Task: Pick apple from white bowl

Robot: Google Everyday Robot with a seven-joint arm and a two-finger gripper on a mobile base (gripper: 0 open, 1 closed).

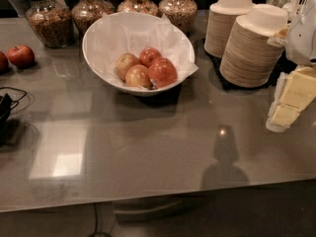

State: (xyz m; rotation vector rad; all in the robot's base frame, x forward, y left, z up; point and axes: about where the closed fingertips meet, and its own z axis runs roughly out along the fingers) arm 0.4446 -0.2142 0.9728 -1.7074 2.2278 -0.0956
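The white bowl stands at the back middle of the grey table, lined with crinkled white paper. It holds several apples. The largest apple, glossy red-orange, lies at the right front of the group. A smaller deep-red apple lies behind it and two paler yellow-red apples lie to its left. My gripper, pale yellow under a white arm, hangs at the right edge of the camera view. It is well to the right of the bowl, high above the table, and it holds nothing.
Two stacks of off-white paper bowls stand between the bowl and my gripper. Several glass jars line the back. A loose red apple lies at the far left, and a black cable in front of it.
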